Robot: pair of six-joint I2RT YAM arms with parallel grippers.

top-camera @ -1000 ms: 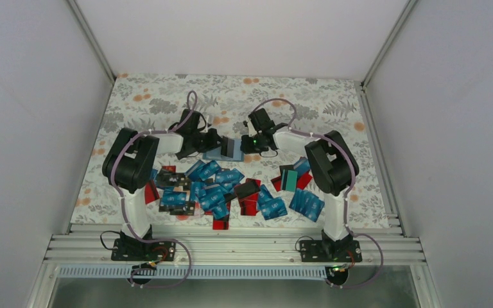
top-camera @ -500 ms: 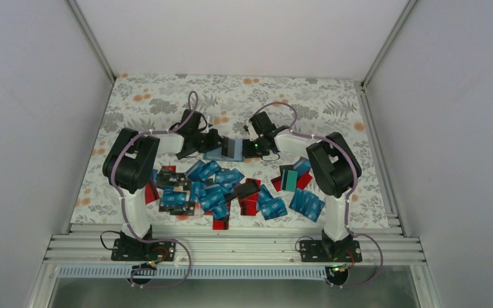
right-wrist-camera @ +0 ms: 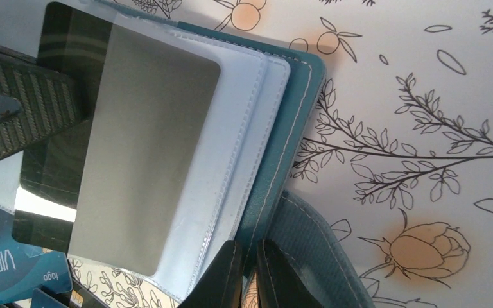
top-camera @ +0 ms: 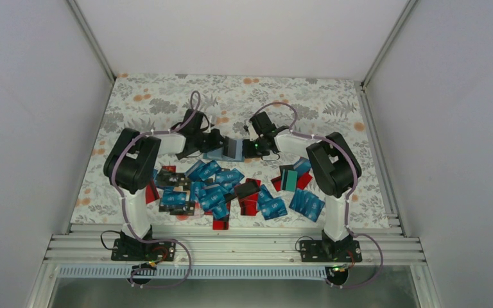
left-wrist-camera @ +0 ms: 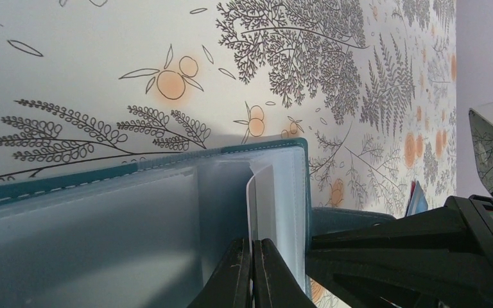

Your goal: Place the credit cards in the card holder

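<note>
Up at the far middle of the floral table, just beyond the heap: the card holder, open, with a gripper at either side. On its left, the left gripper, fingers pressed together on a card partly slid into a pocket, seen edge-on in the left wrist view. On its right, pinched by the right gripper, jaws all but closed over the stitched teal cover edge. Showing through a clear pocket, a silver-grey card, right beside the ribbed pad of the left gripper's finger. Pale blue sleeves fanned against the darker cover, whether touching the cloth or lifted off it hard to tell. Nearer the arm bases, scattered flat and overlapping, the credit cards — mostly bright blue, red and black mixed in, a teal one over by the right arm. Peeking into the bottom left corner of the right wrist view, a blue card marked VIP, on the cloth near the holder.
</note>
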